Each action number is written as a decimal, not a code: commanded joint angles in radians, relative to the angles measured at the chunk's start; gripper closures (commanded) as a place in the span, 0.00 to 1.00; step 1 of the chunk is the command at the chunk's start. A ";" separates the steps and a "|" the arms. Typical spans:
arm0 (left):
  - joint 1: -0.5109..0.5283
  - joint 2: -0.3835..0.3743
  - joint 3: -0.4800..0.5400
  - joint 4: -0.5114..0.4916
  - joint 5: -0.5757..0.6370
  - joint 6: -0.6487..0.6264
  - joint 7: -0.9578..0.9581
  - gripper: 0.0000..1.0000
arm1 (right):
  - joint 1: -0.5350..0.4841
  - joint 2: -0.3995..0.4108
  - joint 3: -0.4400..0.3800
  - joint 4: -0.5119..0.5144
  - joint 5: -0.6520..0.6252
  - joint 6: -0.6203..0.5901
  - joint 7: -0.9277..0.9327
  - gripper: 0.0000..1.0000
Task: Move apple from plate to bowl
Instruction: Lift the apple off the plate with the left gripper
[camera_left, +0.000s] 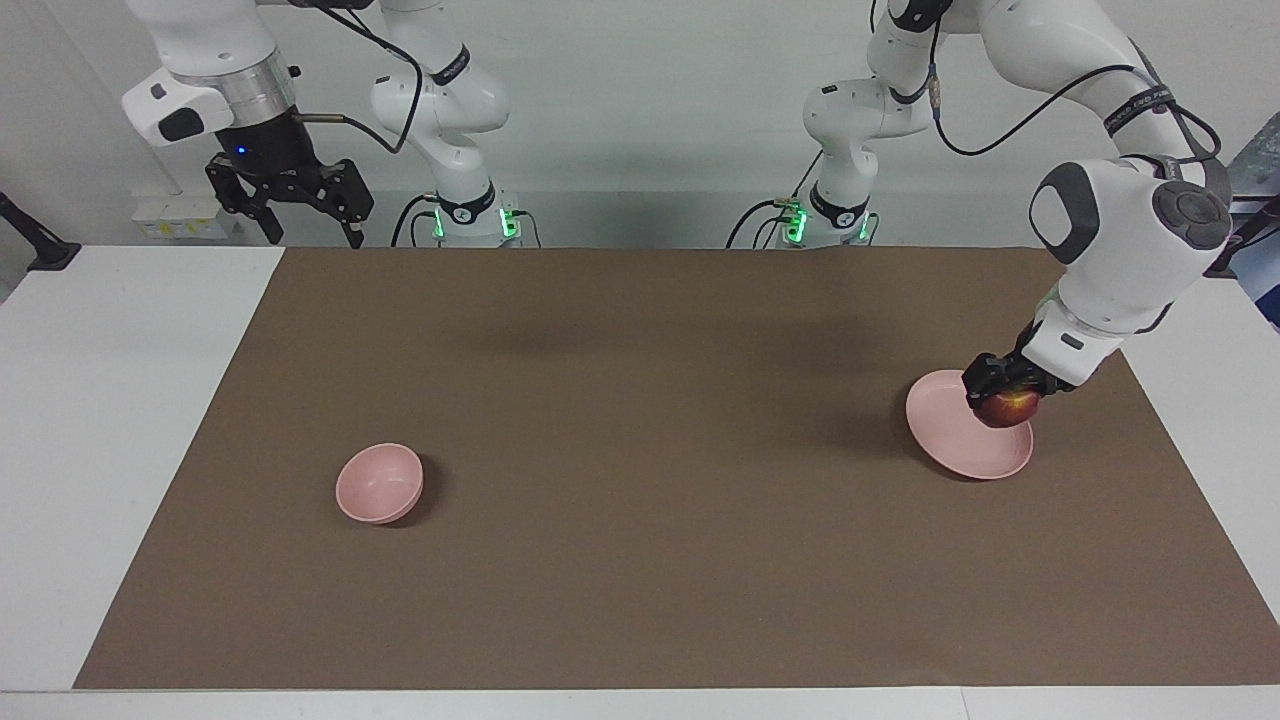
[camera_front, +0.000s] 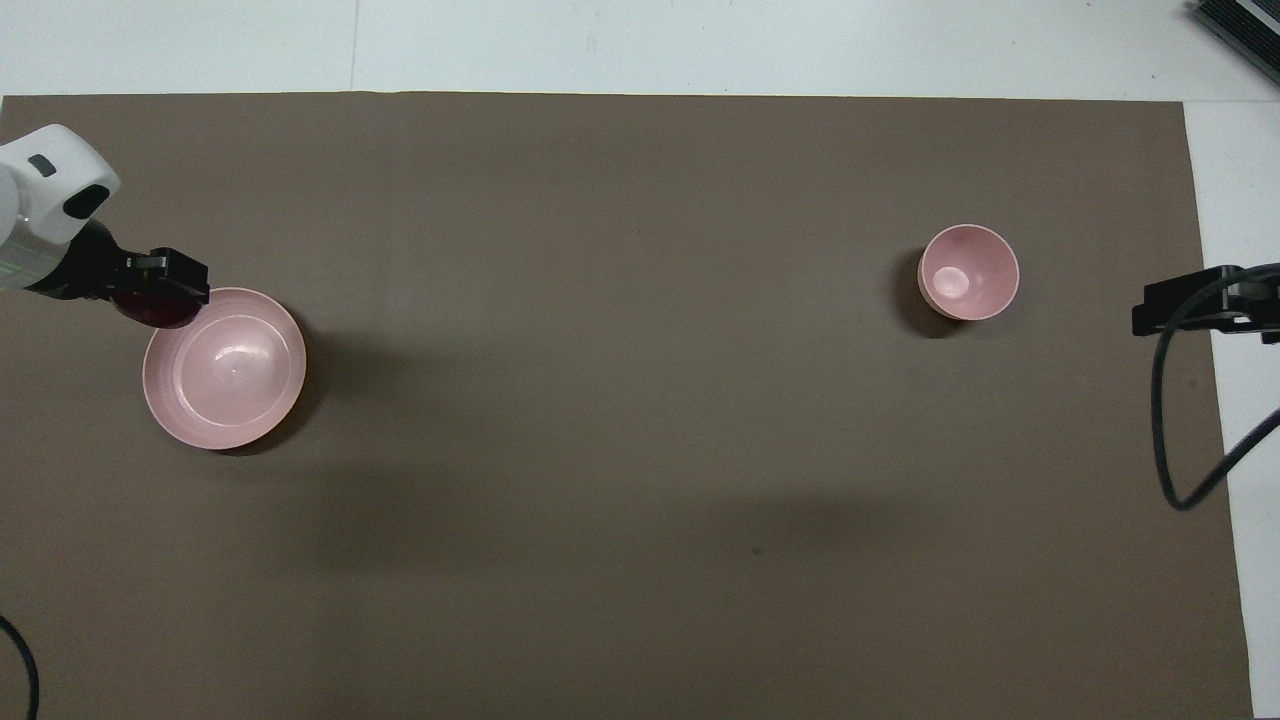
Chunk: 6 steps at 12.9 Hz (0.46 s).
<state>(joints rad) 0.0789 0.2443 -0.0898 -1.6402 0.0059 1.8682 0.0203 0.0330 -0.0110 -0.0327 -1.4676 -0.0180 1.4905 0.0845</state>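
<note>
1. The right claw (camera_left: 300, 210) is waiting in the air high over the side edge of the brown mat, at the right arm's end; its fingers are standing spread apart and are holding nothing. In the overhead view only a black part (camera_front: 1200, 300) of it and a looping cable are showing at the frame edge.
2. The left claw (camera_left: 1003, 392) is hanging over the rim of the plate (camera_left: 955, 440), clenched around the apple (camera_left: 1008, 407).
3. The apple (camera_front: 160, 305) is lifted off the plate and is showing its dark-red skin with a yellowish patch; in the overhead view the claw (camera_front: 165, 285) is covering most of it, so only a dark edge is appearing.
4. The pale-pink plate (camera_front: 224, 368) is lying on the brown mat (camera_left: 640, 450) at the left arm's end of the desk (camera_left: 120, 400), with nothing on it.
5. The small pink bowl (camera_left: 379, 483) is standing a little farther from the robots than the plate, well apart from it, toward the right arm's end. Its inside (camera_front: 968, 271) is showing only pink.
6. There is writing on the dark bands of the arms, but I am not able to read it.
</note>
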 joint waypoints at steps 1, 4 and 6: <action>-0.015 0.018 0.012 0.040 -0.023 -0.021 -0.023 1.00 | -0.016 0.002 0.007 0.009 0.021 -0.016 -0.029 0.00; -0.018 0.018 0.012 0.042 -0.027 -0.038 -0.074 1.00 | -0.016 0.002 0.007 0.009 0.021 -0.016 -0.029 0.00; -0.013 0.016 0.010 0.042 -0.093 -0.040 -0.182 1.00 | -0.016 0.002 0.007 0.009 0.021 -0.015 -0.029 0.00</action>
<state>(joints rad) 0.0767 0.2469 -0.0898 -1.6365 -0.0373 1.8648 -0.0822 0.0330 -0.0110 -0.0326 -1.4676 -0.0180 1.4905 0.0845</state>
